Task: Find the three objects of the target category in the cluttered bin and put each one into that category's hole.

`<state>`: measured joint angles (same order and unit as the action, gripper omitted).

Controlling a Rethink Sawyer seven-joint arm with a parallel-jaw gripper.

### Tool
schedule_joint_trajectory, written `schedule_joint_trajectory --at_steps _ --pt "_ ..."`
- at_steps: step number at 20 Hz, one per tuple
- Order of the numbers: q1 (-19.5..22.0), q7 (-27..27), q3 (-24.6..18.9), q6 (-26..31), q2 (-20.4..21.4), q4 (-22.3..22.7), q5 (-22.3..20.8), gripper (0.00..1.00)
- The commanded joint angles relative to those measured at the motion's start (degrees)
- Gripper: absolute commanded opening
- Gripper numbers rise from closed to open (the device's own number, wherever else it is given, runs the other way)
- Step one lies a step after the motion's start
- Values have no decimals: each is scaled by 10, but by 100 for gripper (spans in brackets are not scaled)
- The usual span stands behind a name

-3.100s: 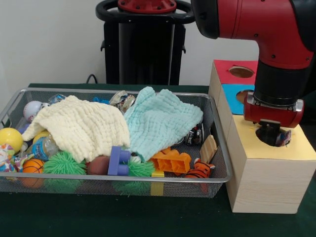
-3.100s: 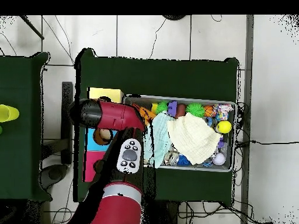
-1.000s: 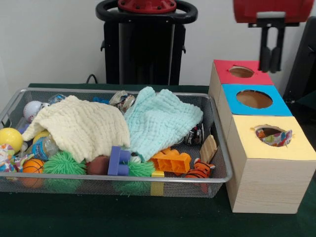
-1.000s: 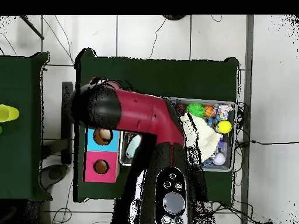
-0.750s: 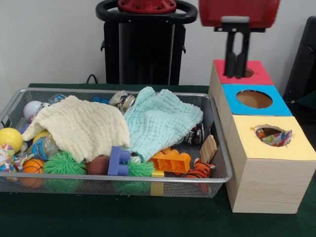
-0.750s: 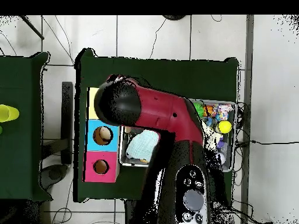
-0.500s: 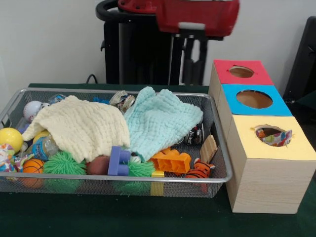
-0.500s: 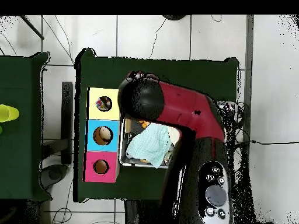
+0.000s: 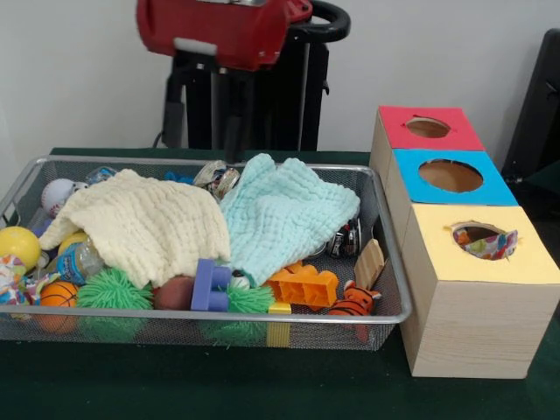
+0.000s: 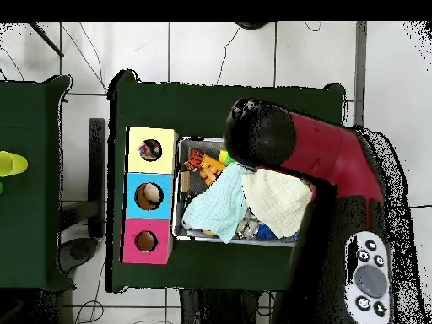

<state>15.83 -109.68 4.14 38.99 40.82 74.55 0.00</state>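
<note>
Moved: gripper has swung from over the holed box across to the bin's far side, above the cream cloth; earlier it hung over the yellow section.
Gripper: two dark fingers hang down, spread apart, with nothing between them.
Box: wooden, three tops in a row, red, blue and yellow, each with a hole.
Yellow hole: a patterned object shows at its rim; overhead it sits inside the hole.
Bin: wire mesh, just beside the box on the green counter.
Cloths: cream cloth and mint cloth lie over the pile, edges touching.
Front row: yellow ball, small basketball, green spiky ball, purple block, orange block, tiger toy.
Far corner: white ball.
Arm: overhead, its red and black bulk covers the bin's right part.
</note>
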Motion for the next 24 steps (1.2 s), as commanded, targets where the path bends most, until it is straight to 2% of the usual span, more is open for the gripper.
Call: schedule_joint_trajectory --at_steps 1,3,5,10,18,24 --pt "37 127 -66 83 -42 -30 -53 100" --pt "44 123 -65 84 -50 -43 -64 100" --pt "51 110 -57 102 -78 -77 -75 100" --pt "83 109 -76 85 -137 -123 -81 100" --pt "88 78 -94 40 -180 -126 -87 100" --pt "91 67 -100 14 -187 -114 -91 100"
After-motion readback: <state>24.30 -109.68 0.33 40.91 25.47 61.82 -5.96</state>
